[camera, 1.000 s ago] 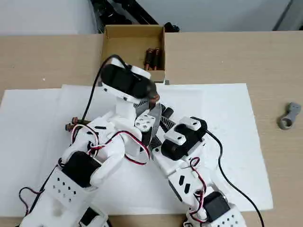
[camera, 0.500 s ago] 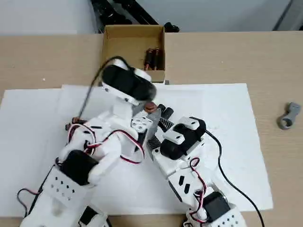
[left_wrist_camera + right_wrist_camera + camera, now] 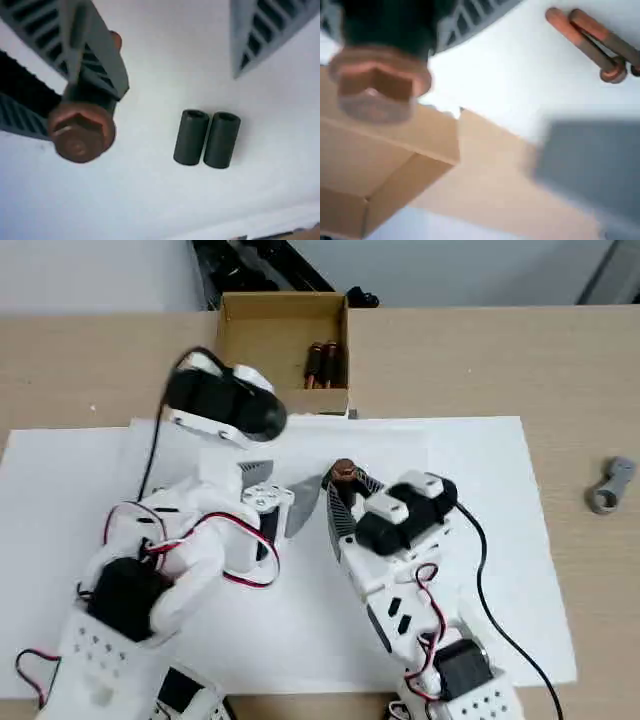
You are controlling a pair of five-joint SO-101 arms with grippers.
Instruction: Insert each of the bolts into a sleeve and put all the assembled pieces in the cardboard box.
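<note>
High view: right gripper (image 3: 343,483) clamps a sleeved bolt (image 3: 343,471) short of the box (image 3: 265,350); left gripper (image 3: 285,492) spread wide, empty. Left wrist view: two sleeves (image 3: 207,138) on paper (image 3: 150,200). Right wrist view: two loose bolts (image 3: 590,42). Looks like the boxing step; next, carry over the rim, release.

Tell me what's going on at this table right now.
Two robot arms are fitting bolts into sleeves. The right gripper holds one assembled piece, a copper bolt in a black sleeve, over the white sheet and short of the cardboard box. The left gripper hangs open and empty beside it. Two finished pieces already lie in the box. Two black sleeves and two loose bolts lie on the sheet, not yet assembled.
</note>
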